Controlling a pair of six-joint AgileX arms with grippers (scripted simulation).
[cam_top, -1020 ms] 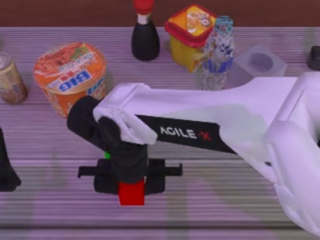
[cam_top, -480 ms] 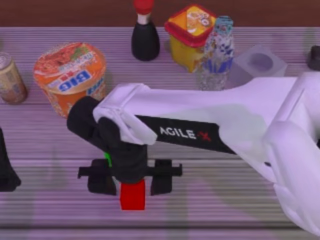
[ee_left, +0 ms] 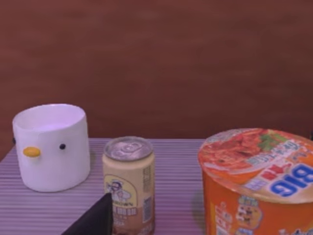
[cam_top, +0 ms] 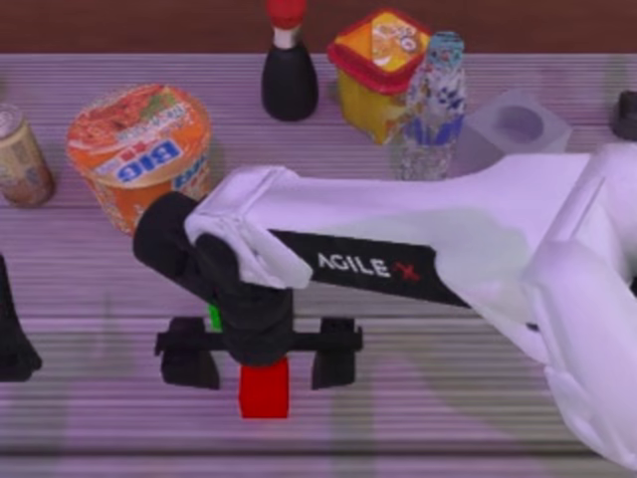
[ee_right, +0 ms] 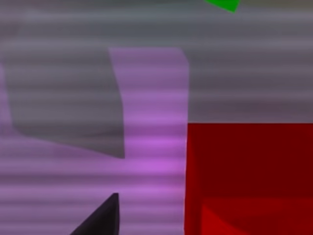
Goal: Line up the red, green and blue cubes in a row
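The red cube (cam_top: 264, 388) rests on the table near the front, left of centre, and fills a corner of the right wrist view as the red cube (ee_right: 249, 176). My right gripper (cam_top: 261, 364) hangs directly over it, open, with its fingers (cam_top: 189, 364) spread wide on either side and clear of the cube. Only a sliver of the green cube (cam_top: 213, 317) peeks out just behind the gripper; the green cube (ee_right: 222, 4) also shows at the edge of the right wrist view. The blue cube is hidden. My left arm (cam_top: 10, 339) stays parked at the left edge.
Along the back stand a noodle cup (cam_top: 139, 149), a can (cam_top: 20, 154), a dark bottle with a red cap (cam_top: 289, 70), a yellow tub (cam_top: 378, 70), a clear bottle (cam_top: 433, 105) and a pale grey block (cam_top: 518, 124). A chick mug (ee_left: 51, 147) appears in the left wrist view.
My right gripper's fingers have spread from shut on the red cube to wide open, letting go of it. The cube stays on the table.
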